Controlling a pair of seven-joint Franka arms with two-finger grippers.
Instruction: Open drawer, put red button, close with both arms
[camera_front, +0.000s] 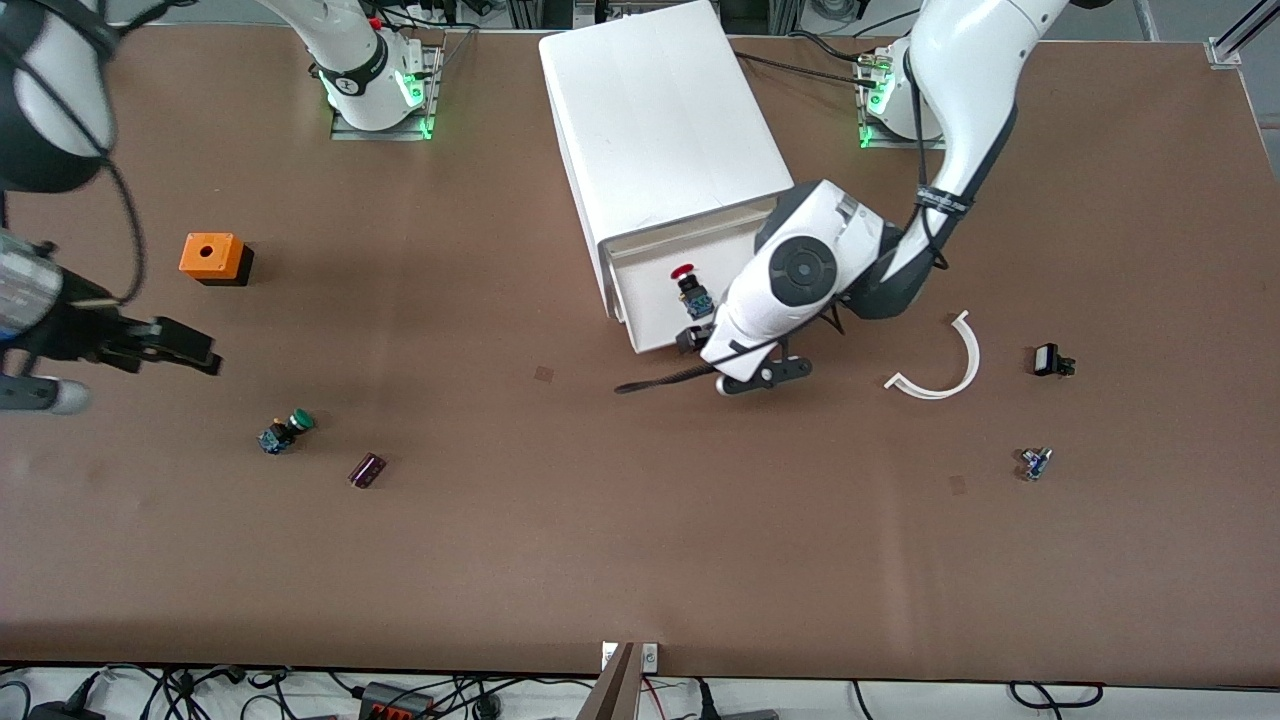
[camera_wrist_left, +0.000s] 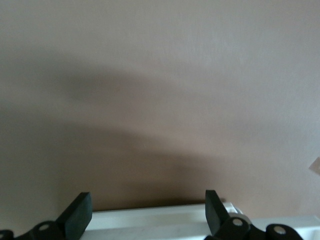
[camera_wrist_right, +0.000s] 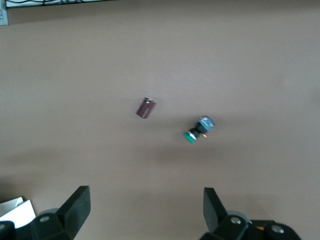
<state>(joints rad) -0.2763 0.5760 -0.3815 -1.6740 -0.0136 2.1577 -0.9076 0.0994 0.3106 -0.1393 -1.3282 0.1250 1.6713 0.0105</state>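
Big brown table (camera_front: 640, 560), and up by the bases sits the white cabinet (camera_front: 660, 120) with its drawer (camera_front: 655, 285) pulled out toward the front camera. The left arm (camera_front: 960, 90) curls down so its wrist hangs over the drawer's front corner, likely lined up to push it shut. The left gripper (camera_wrist_left: 147, 212) sits right at the drawer's front edge, jaws spread wide, nothing between them. The right arm is moving at its own end of the table; the right gripper (camera_wrist_right: 147, 207) hovers over bare table near the green button (camera_wrist_right: 198, 129), jaws also wide apart and empty.

Now the small stuff. The red button (camera_front: 690, 288) lies inside the drawer, cap pointing toward the cabinet, so the placing looks done and closing is what remains. The orange cube (camera_front: 212, 257) sits toward the right arm's end, farther from the front camera than the green button. A white curved strip (camera_front: 945, 365) lies toward the left arm's end. A purple cylinder (camera_wrist_right: 146, 107) rests just beside the green button.
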